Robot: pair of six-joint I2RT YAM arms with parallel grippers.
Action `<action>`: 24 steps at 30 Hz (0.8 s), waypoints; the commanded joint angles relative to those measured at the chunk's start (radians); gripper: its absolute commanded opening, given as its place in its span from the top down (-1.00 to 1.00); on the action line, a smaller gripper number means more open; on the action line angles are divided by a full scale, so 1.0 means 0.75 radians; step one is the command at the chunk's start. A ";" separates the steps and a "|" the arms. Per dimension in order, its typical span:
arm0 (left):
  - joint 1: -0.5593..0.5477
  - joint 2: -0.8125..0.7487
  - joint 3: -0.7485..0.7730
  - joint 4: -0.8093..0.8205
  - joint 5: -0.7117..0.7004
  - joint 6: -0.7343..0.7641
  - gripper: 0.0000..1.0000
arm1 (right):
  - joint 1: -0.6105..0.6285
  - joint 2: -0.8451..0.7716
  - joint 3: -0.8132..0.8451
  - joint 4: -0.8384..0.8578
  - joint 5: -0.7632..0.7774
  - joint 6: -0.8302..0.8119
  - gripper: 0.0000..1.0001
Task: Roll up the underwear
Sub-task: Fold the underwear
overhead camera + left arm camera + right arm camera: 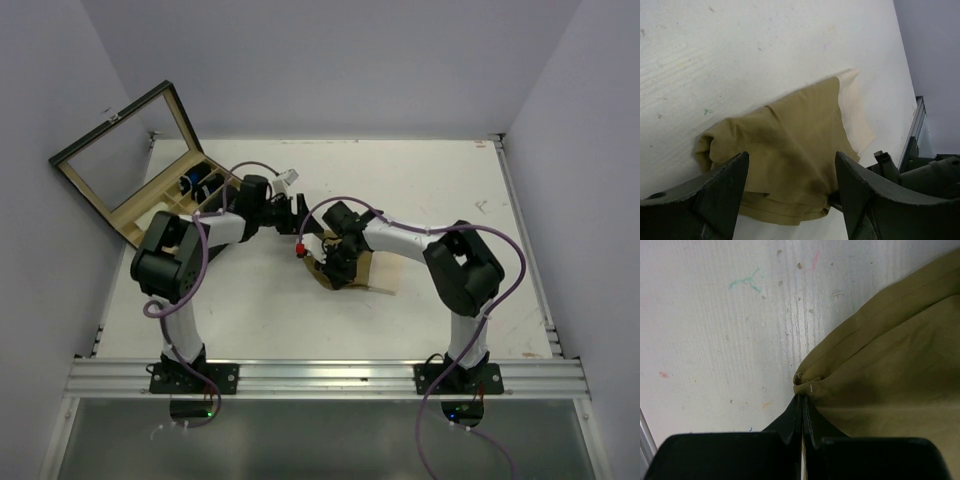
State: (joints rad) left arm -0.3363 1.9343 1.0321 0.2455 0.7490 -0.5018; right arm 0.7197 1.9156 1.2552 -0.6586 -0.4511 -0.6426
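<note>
The right gripper [802, 409] is clenched on the brown underwear [890, 365]. Its two dark fingers are pressed flat together on a bunched corner of the hem, low over the table [715, 330]. The left gripper [790, 197] is released, its jaws spread wide above the far left side of the same garment and not touching the cloth. From that wrist, the underwear lies as a rumpled, partly folded heap with a paler cream panel [852, 110] at its far end. The other arm's dark gripper is just beside the cloth at the lower right.

From above, the underwear [365, 272] sits near the middle of the white table, a little towards the near edge and between the two arms. Open board stretches to the far edge and to the right. The walls close in on three sides, and an aluminium rail [320, 375] runs along the near edge.

No label or writing can be read. There are only faint green, pink and orange scribbles [745, 282] on the tabletop.

A wooden compartment box [150, 210] stands at the far left corner with its framed glass lid [120, 150] propped open. Something blue [190, 184] lies in one compartment. The box is close behind the left arm's elbow and well apart from the cloth.
</note>
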 commanded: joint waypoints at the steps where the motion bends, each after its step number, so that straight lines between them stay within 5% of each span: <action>1: 0.019 -0.153 0.004 -0.025 -0.001 0.023 -0.47 | 0.004 0.052 0.014 -0.026 -0.010 -0.004 1.00; 9: 0.029 -0.153 -0.004 0.079 0.120 -0.108 -0.44 | 0.004 0.054 0.034 -0.036 -0.016 -0.012 1.00; 18: 0.013 0.102 0.009 0.305 0.157 -0.214 -0.17 | 0.004 0.058 0.051 -0.061 -0.012 -0.017 0.98; 24: 0.025 0.180 0.041 0.147 0.065 -0.118 -0.14 | 0.004 -0.011 0.083 -0.116 0.004 0.008 0.44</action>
State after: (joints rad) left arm -0.3222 2.0624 1.0359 0.3866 0.8379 -0.6334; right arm 0.7200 1.9308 1.2858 -0.7055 -0.4641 -0.6384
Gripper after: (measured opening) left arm 0.570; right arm 0.255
